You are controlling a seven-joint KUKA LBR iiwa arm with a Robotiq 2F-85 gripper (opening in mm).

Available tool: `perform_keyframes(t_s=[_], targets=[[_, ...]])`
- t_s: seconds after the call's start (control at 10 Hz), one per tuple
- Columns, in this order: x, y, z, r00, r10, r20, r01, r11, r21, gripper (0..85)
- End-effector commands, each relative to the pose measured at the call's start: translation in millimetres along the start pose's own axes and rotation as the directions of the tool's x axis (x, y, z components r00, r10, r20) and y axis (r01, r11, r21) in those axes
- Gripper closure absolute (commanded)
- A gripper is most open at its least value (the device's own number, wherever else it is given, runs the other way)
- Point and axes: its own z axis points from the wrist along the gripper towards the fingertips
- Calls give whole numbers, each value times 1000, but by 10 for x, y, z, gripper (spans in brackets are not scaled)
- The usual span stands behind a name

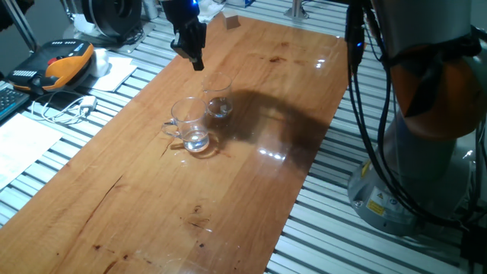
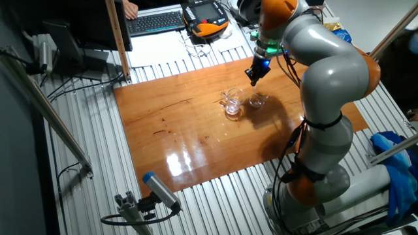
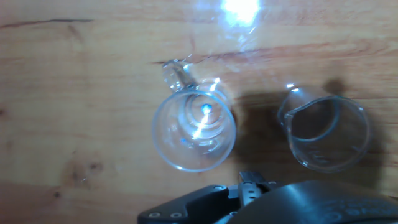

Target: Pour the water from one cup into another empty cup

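Observation:
The larger clear glass mug (image 1: 190, 125) with a looped handle stands upright on the wooden table (image 1: 251, 190), with a little clear water (image 1: 196, 141) in its bottom. It also shows in the other fixed view (image 2: 232, 103) and in the hand view (image 3: 194, 127). The smaller handle-less tumbler (image 1: 219, 103) stands upright just beside it, apart from it, and looks empty in the hand view (image 3: 323, 130). My gripper (image 1: 198, 64) hangs above the table behind both cups, touches neither, and its fingers look closed together and empty. It also shows in the other fixed view (image 2: 253, 79).
An orange teach pendant (image 1: 65, 65), white cables (image 1: 65, 110) and papers lie to the left of the table. A small wooden block (image 1: 232, 21) sits at the far table edge. The robot base (image 1: 426, 160) stands to the right. A keyboard (image 2: 157, 23) lies beyond.

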Motion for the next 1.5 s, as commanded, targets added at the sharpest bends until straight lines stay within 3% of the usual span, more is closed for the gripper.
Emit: perform_keyframes(t_s=[0.0,0.2,0.3,0.4,0.5,0.9,1.4], targets=[[0,1,2,1000,12,14,-12,1000,-3,850],[0,1,2,998,64,17,-64,998,-13,850],[0,1,2,996,82,29,-81,997,-3,680],[0,1,2,994,101,30,-100,995,-8,680],[0,1,2,993,115,28,-114,993,-15,510],[5,226,87,986,162,36,-162,987,-8,510],[-42,566,302,968,241,72,-238,970,-47,510]])
